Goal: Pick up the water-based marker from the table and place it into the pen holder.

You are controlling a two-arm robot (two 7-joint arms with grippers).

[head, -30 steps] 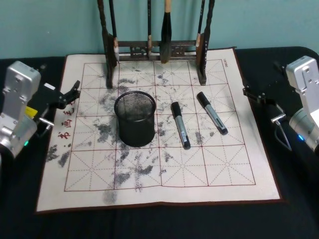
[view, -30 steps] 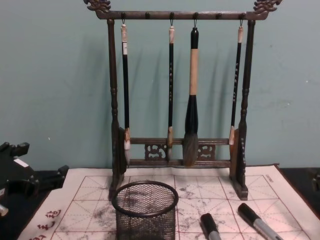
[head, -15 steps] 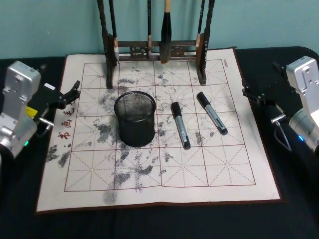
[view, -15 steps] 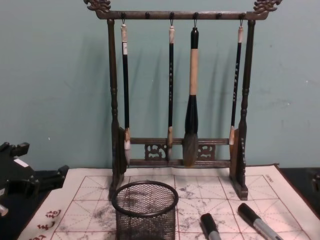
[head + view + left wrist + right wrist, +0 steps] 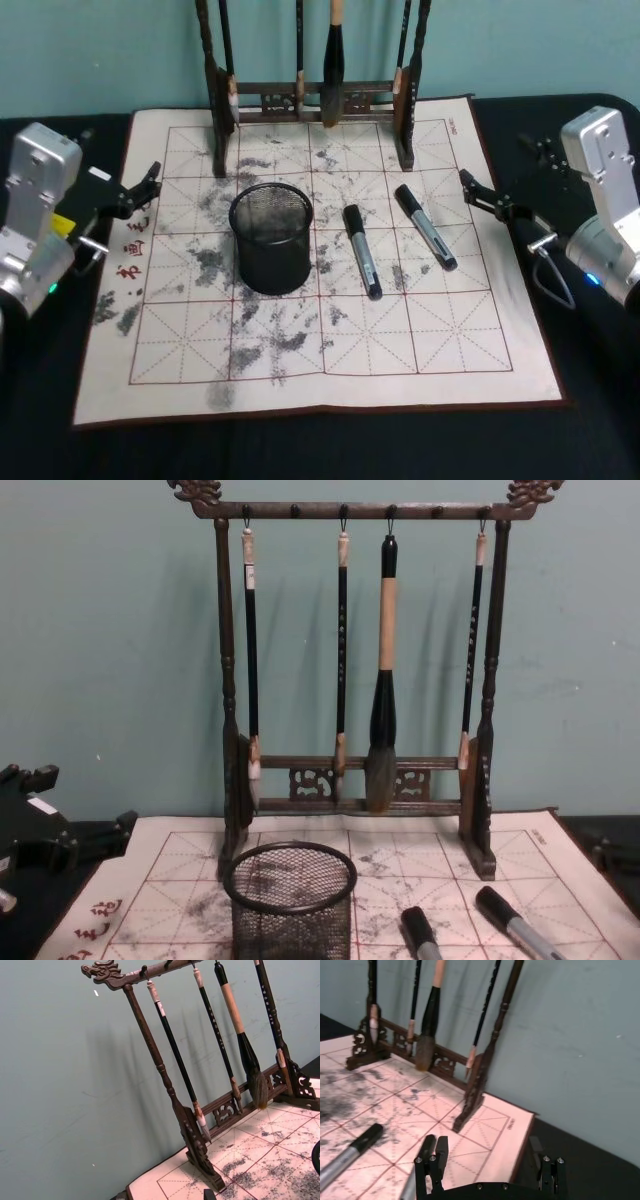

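Two black-and-grey water-based markers lie on the ink-stained mat, one (image 5: 362, 250) just right of the pen holder (image 5: 271, 238), the other (image 5: 425, 226) farther right. The pen holder is a round black mesh cup (image 5: 291, 900), standing upright. My right gripper (image 5: 510, 178) hovers open at the mat's right edge, one finger over the paper, a short way right of the nearer marker (image 5: 350, 1152). In the right wrist view its fingers (image 5: 431, 1162) stand wide apart with nothing between them. My left gripper (image 5: 138, 192) rests open at the mat's left edge.
A tall dark wooden rack (image 5: 310, 98) hung with calligraphy brushes stands at the mat's far edge, right behind the cup. The gridded paper mat (image 5: 330, 350) lies on a black tablecloth, with ink-stained paper in front of the cup.
My right arm has swung in toward the mat, bringing its open gripper over the right edge. The left arm, markers and cup have not moved.
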